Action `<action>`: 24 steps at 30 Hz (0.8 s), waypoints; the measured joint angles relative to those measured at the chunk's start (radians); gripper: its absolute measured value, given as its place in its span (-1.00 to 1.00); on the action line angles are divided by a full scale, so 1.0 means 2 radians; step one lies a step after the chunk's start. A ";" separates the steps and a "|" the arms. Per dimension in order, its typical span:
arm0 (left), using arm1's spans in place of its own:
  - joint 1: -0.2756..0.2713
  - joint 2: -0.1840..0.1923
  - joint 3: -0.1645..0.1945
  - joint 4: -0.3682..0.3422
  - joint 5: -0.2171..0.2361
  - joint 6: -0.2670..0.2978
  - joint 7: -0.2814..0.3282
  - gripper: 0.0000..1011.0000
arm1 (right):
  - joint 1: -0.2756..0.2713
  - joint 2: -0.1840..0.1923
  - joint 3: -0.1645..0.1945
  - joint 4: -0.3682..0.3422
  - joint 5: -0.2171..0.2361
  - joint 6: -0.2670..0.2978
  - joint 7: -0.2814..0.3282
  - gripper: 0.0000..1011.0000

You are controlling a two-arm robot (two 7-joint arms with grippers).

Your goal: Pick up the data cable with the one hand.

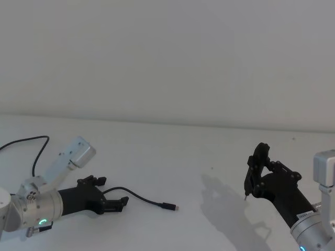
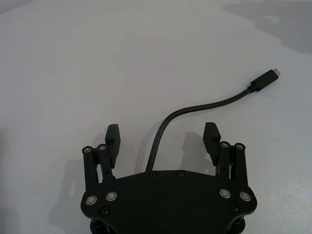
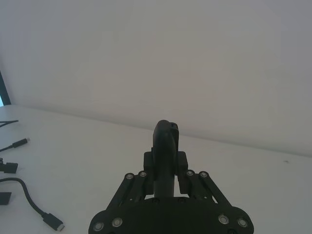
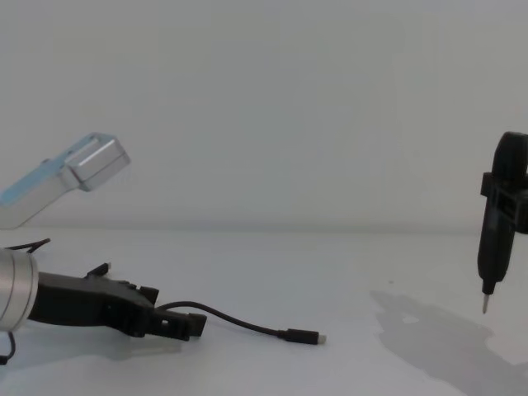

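1. My left end effector (image 1: 108, 192) sits low over the worktop (image 1: 209, 157) at the left. Its fingers are spread and released, gripping nothing.
2. The data cable (image 1: 140, 198) lies flat on the worktop and passes between those fingers. Its long axis runs off to my right and ends in a plug (image 1: 170, 207). Closing in place should catch the cord.
3. Bare worktop surrounds the cable, with no edge close by.
4. My right end effector (image 1: 256, 166) hangs raised, well apart at the right, clenched on a black pointed tool (image 4: 493, 247). The left arm is far nearer.
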State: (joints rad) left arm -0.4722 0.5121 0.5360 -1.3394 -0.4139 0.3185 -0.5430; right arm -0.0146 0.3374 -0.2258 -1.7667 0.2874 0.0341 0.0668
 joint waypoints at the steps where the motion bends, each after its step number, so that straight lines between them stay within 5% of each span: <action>1: 0.001 0.000 -0.001 0.000 0.000 0.001 0.001 0.97 | 0.000 0.000 0.000 0.000 0.000 0.000 0.000 -0.46; 11: 0.004 -0.001 -0.003 -0.003 -0.001 0.003 0.005 0.54 | 0.000 0.000 0.000 0.000 0.000 0.000 0.000 -0.46; 24: 0.006 -0.002 -0.005 -0.004 -0.002 0.004 0.007 -0.27 | 0.000 0.000 0.000 0.000 0.000 0.000 0.000 -0.46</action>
State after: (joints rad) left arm -0.4601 0.5084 0.5267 -1.3466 -0.4169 0.3274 -0.5290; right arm -0.0147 0.3374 -0.2259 -1.7667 0.2874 0.0340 0.0668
